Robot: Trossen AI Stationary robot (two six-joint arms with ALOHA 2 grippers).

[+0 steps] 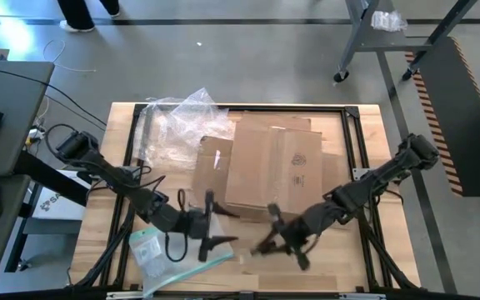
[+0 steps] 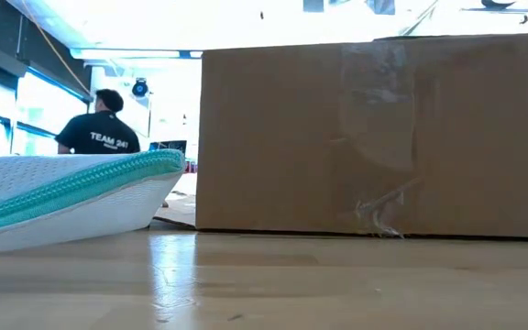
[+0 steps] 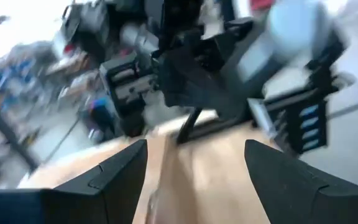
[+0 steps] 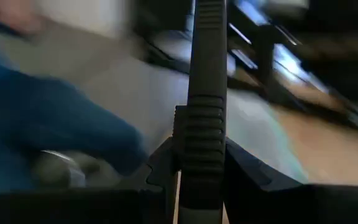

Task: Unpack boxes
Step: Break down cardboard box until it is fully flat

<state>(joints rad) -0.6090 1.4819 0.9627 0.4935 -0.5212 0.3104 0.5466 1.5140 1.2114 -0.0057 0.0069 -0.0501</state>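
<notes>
Box (image 1: 273,171) blocks table centre; pouch (image 1: 161,250) front-left, grippers between.

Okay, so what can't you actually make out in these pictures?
- Inside the cardboard box: in the high view its closed top hides it, and the low view shows only a side wall.
- The dark ribbed tool held by the right gripper: the right wrist view is blurred, and the top edge cuts it off.
- What the plastic pouch holds: too small in the high view.

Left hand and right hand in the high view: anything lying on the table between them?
No. In the high view, only bare wood table shows between the left hand and right hand, just in front of the cardboard box.
</notes>
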